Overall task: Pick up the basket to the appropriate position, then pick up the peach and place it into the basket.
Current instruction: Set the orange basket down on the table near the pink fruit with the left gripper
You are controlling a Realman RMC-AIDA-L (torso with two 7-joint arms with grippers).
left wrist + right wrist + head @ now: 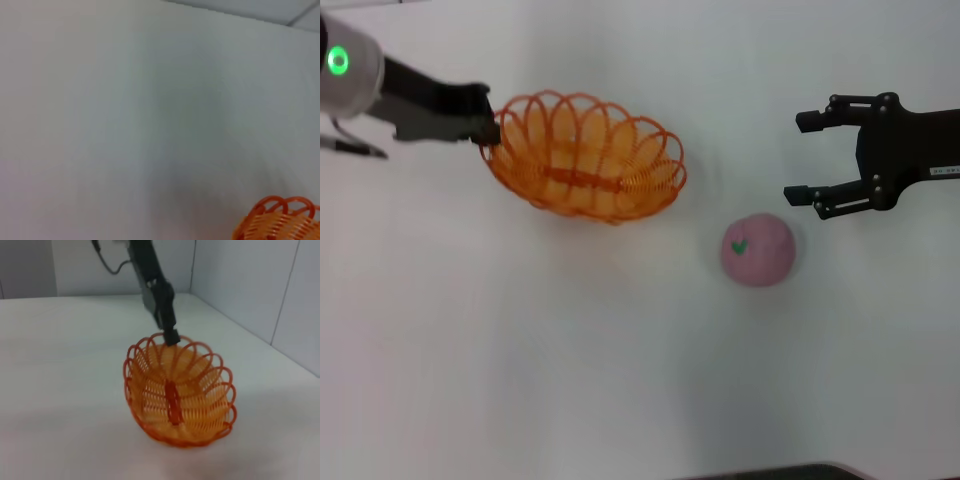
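Currently I see the oval orange plastic wire-weave basket held at its left end by the left gripper, whose black fingers are clamped together on the scalloped looped rim. From the head view, the basket sits tilted, with its open side turned partly toward the camera and its flat woven centre strip visible inside. The right wrist view confirms the grip: the left gripper comes down from above and behind onto the far rim loop of the basket, and the basket leans with its held edge higher than the opposite edge. I cannot tell from these views whether the lower edge touches the white table or hangs just above it. The left wrist view shows only a few rim loops of the basket at one corner, over the pale table surface.

The round pink ball-like toy peach, marked with a small green leaf, rests on the table to the right of the basket and nearer to me, apart from it. Nothing touches the peach.

The right gripper hangs beyond and just right of the peach, with its two black fingers spread wide apart and pointing toward the basket. It holds nothing.
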